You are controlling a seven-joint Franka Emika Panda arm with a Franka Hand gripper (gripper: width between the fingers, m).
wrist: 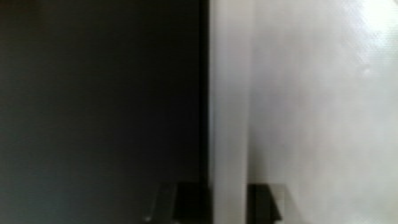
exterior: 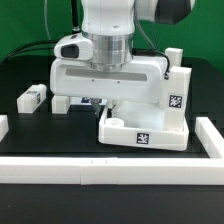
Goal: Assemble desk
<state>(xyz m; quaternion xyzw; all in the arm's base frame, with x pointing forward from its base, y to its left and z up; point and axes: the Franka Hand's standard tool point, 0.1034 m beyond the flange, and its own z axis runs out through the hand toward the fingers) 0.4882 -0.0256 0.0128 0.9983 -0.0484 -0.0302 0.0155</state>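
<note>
The white desk top (exterior: 150, 128) lies on the black table, right of centre in the exterior view, with a tag on its front wall. Two white legs stand upright at its right side. My gripper (exterior: 106, 107) comes down at the top's left end. In the wrist view the gripper (wrist: 224, 203) has a dark finger on each side of a thin white wall of the desk top (wrist: 302, 100), so it is shut on that rim. Two loose legs lie to the left, one far left (exterior: 32, 97) and one nearer the arm (exterior: 70, 102).
A long low white border wall (exterior: 110, 170) runs along the table's front, with short side pieces at the left (exterior: 4, 125) and the right (exterior: 212, 135). A green backdrop stands behind. My arm's wide white hand hides the table behind the desk top.
</note>
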